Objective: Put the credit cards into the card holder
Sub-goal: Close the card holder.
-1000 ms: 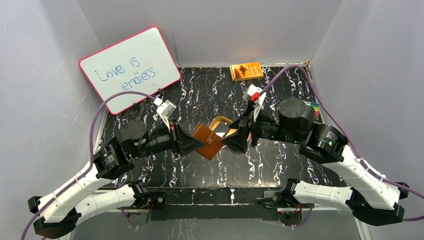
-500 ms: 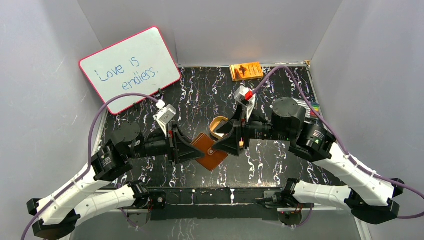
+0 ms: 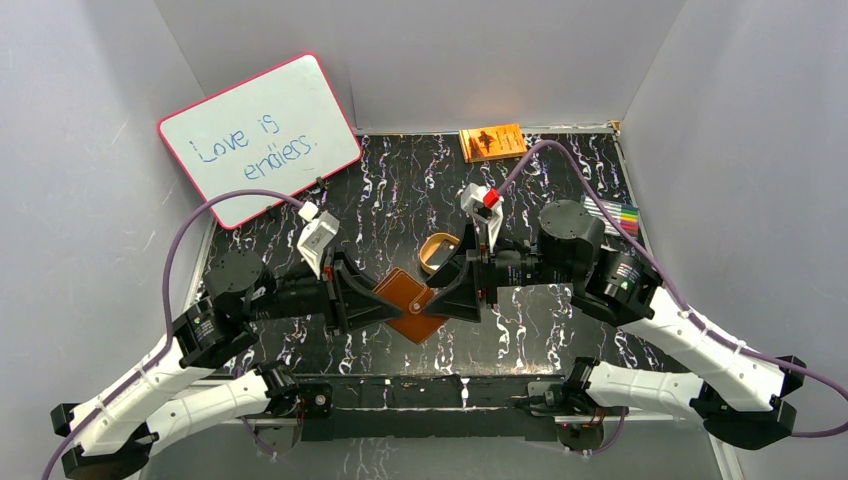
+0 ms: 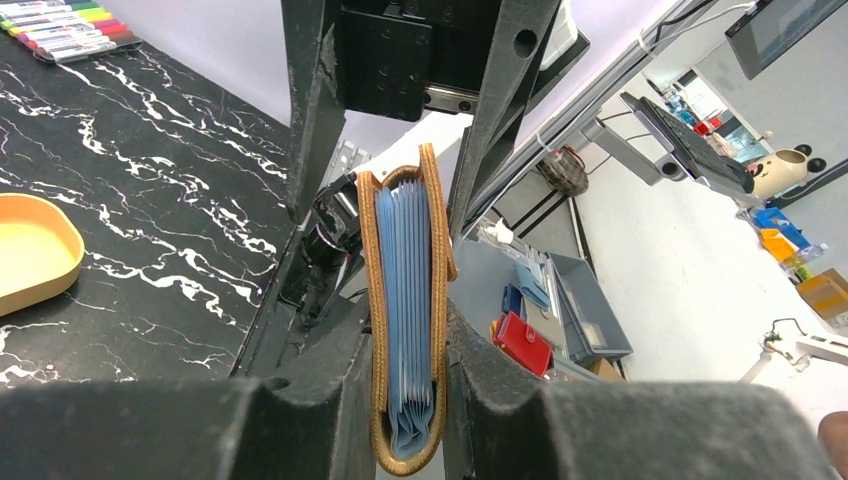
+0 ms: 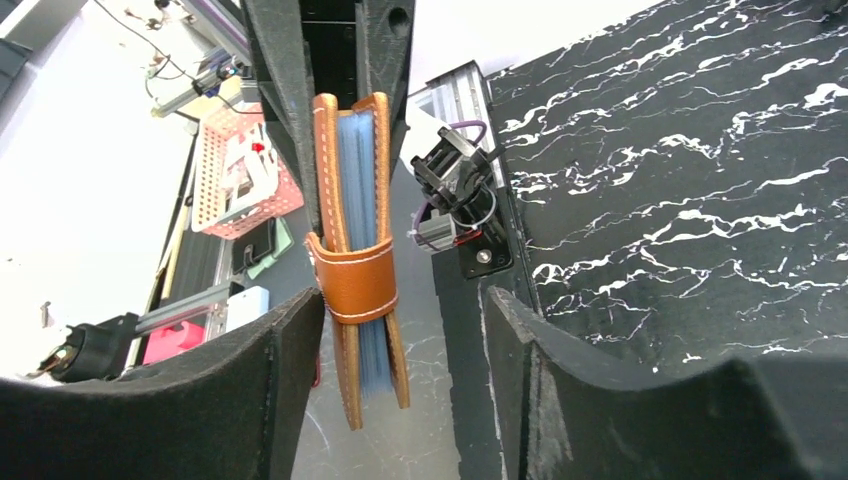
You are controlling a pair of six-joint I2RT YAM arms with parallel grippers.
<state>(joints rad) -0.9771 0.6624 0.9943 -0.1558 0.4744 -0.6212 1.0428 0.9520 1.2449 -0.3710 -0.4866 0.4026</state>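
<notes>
Left gripper (image 4: 408,350): clenched on holder (image 4: 405,250), upright between jaws.
Right gripper (image 5: 402,300): released, jaws straddling holder's strap.

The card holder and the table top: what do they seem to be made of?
The card holder looks like tan-brown leather, smooth and slightly shiny, with pale stitching along its edges and strap. The blue sheets inside it look like thin glossy plastic; sleeves or cards, I cannot tell. The table top looks like black marble with white veins, though it may be a printed laminate.
</notes>
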